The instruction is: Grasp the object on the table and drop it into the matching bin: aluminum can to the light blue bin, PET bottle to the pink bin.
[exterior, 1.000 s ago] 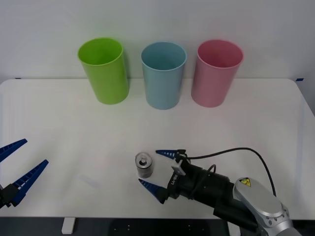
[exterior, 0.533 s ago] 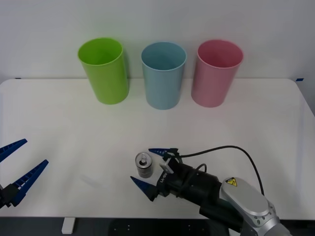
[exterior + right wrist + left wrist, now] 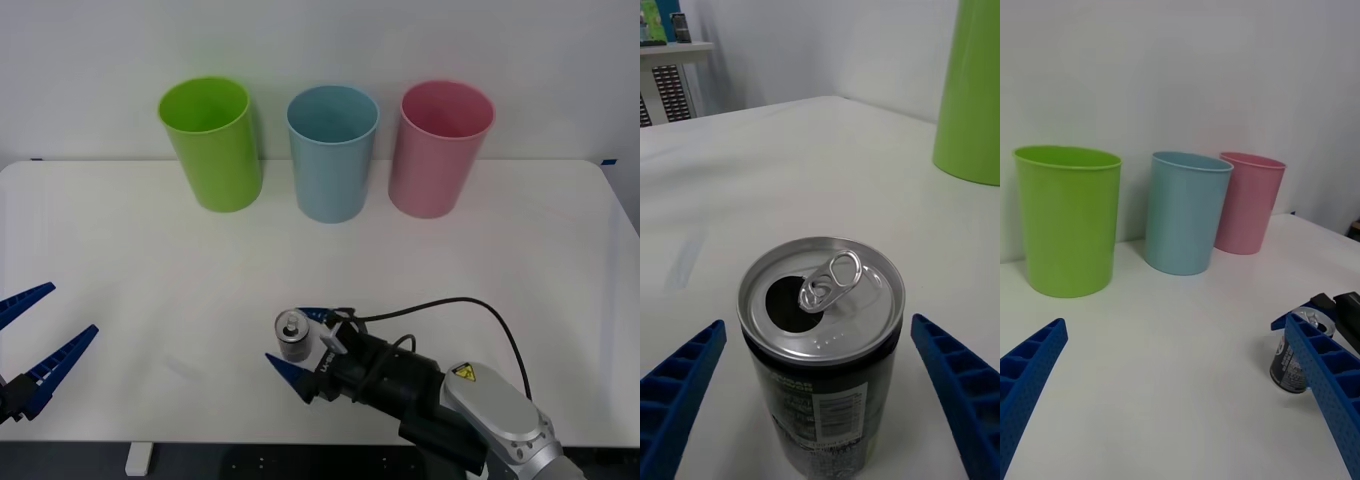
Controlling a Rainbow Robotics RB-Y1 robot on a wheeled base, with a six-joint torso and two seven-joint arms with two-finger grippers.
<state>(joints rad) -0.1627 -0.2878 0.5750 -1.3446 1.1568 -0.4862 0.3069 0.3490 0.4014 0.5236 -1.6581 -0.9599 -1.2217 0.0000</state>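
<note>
While the aluminum can (image 3: 293, 337) stands upright on the table (image 3: 520, 250) near its front edge, tab lifted and mouth open, the right gripper (image 3: 298, 341) brackets it with its blue fingers (image 3: 679, 382) spread wide, one on each side and neither touching. To do this step well, I judge the fingers should close evenly at mid-body, below the rim, with the can centred so it neither tips nor skids; a gentle squeeze seems enough, since thin metal dents easily. The light blue bin (image 3: 332, 150) waits at the back of the table, between the lime green bin (image 3: 211, 142) and the pink bin (image 3: 439, 147), well apart from the can. The left gripper (image 3: 42, 343) hangs open at the table's left edge, idle. The can's dark label carries small white print, too small to read; a yellow warning sticker (image 3: 462, 372) sits on the right arm.
</note>
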